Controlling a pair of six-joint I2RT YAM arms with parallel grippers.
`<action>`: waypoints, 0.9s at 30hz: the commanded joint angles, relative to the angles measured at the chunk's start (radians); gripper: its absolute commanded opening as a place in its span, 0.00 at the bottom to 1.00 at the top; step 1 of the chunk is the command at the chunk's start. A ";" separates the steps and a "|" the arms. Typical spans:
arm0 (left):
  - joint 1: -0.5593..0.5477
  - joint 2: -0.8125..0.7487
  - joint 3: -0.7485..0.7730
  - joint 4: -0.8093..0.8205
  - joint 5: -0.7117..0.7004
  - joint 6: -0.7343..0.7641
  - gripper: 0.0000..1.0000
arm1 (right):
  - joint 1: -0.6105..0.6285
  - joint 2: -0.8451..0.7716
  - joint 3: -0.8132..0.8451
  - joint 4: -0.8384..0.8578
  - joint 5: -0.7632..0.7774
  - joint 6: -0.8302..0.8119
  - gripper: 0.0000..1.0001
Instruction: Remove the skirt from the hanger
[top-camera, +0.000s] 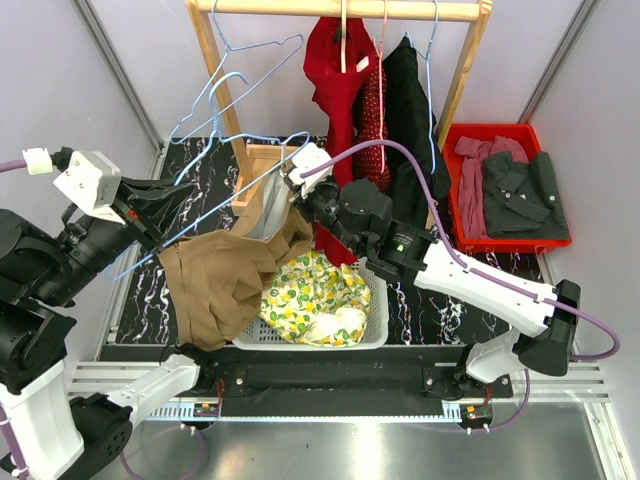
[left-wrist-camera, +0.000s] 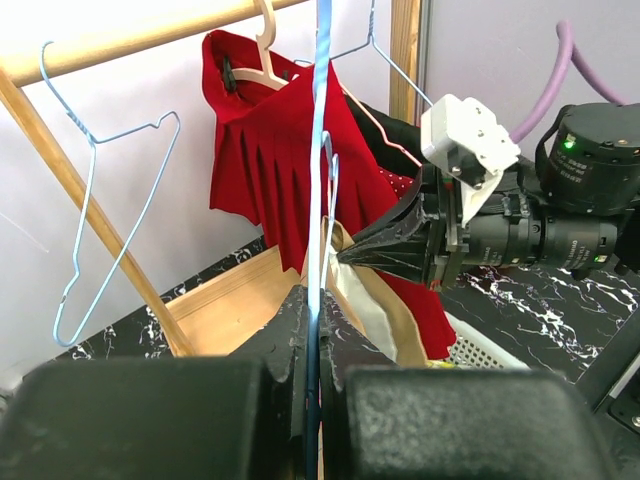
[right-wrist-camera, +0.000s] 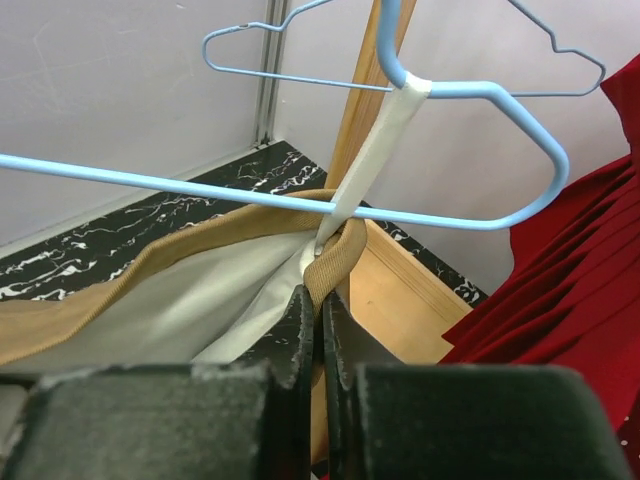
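Left pincer (left-wrist-camera: 315, 300) is clamped tight on the wire of the blue hanger (left-wrist-camera: 320, 150), right pincer (right-wrist-camera: 318, 300) is pinched on the waistband of the brown skirt (top-camera: 225, 275), which is hung off that hanger by a white loop (right-wrist-camera: 370, 150) and slumped over the white basket (top-camera: 378, 305).

Before me a red dress (top-camera: 335, 70) hangs on the wooden rail (top-camera: 280, 7); a white basket (top-camera: 379, 305) holds yellow floral cloth (top-camera: 310, 295).
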 joint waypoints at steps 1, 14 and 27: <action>0.003 -0.021 -0.001 0.127 0.013 0.007 0.00 | -0.009 -0.007 0.061 0.027 -0.001 0.001 0.00; 0.003 -0.104 -0.294 0.095 -0.049 0.101 0.00 | -0.014 -0.062 0.199 -0.051 0.059 -0.146 0.00; 0.003 -0.128 -0.302 0.082 -0.109 0.138 0.00 | -0.110 -0.134 0.075 -0.102 0.163 -0.187 0.00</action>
